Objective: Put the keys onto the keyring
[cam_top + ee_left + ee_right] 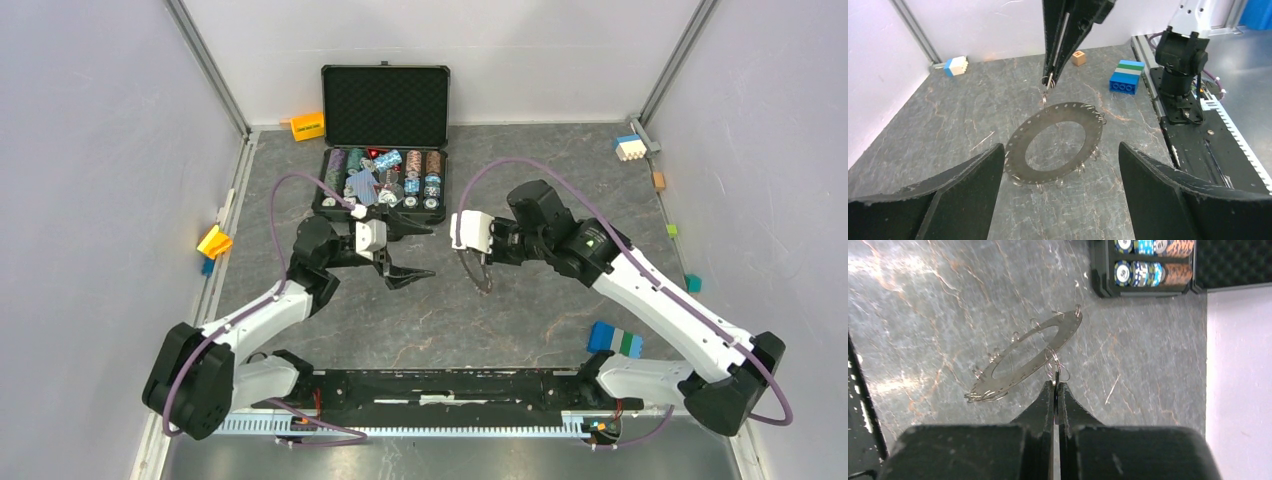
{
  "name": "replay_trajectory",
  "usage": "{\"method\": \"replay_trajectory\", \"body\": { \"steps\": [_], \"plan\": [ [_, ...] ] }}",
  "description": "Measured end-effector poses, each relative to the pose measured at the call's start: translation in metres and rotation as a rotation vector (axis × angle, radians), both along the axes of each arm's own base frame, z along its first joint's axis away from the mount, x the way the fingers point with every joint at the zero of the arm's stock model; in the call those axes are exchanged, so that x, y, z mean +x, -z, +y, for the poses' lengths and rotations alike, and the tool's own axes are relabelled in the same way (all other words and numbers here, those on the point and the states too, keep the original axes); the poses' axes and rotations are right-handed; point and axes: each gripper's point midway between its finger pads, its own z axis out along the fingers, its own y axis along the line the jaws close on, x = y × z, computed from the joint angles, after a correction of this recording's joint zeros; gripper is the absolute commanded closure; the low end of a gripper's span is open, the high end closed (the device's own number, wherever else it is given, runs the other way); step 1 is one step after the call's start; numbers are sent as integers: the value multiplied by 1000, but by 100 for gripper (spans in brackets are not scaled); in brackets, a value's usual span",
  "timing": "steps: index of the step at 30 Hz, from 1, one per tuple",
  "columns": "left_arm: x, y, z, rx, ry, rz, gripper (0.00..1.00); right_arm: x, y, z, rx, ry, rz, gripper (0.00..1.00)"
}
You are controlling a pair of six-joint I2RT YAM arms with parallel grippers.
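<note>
The keyring is a flat grey ring with small wire loops along its edge. It hangs tilted over the middle of the table and also shows in the left wrist view and the right wrist view. My right gripper is shut on one small wire loop at the keyring's edge; its tips also show in the left wrist view. My left gripper is open and empty, facing the keyring from the left at a short distance. No keys show in any view.
An open black case with poker chips stands at the back. A blue-green-white block lies at the front right. An orange block, a yellow block and a white-blue block lie near the walls.
</note>
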Motion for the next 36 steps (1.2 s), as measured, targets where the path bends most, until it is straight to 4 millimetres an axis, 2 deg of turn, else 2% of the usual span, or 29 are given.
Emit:
{"method": "replay_trajectory", "body": {
  "steps": [6, 10, 13, 19, 23, 29, 36],
  "plan": [
    [19, -8, 2, 31, -72, 64, 6, 15, 23, -7, -104, 44, 8, 100],
    [25, -10, 4, 32, -114, 77, 0, 22, 40, -6, -145, 53, 42, 100],
    [29, -11, 5, 29, -139, 79, 0, 31, 50, -13, -165, 77, 63, 100],
    [33, -11, 6, 26, -160, 81, 0, 56, 82, -52, -242, 160, 108, 100],
    [33, -11, 6, 26, -159, 81, 0, 62, 111, -80, -331, 178, 160, 100],
    [32, -11, 6, 27, -157, 81, 0, 59, 156, -117, -463, 177, 257, 100],
    [31, -11, 5, 27, -152, 81, 0, 46, 196, -157, -572, 195, 367, 100]
  ]
}}
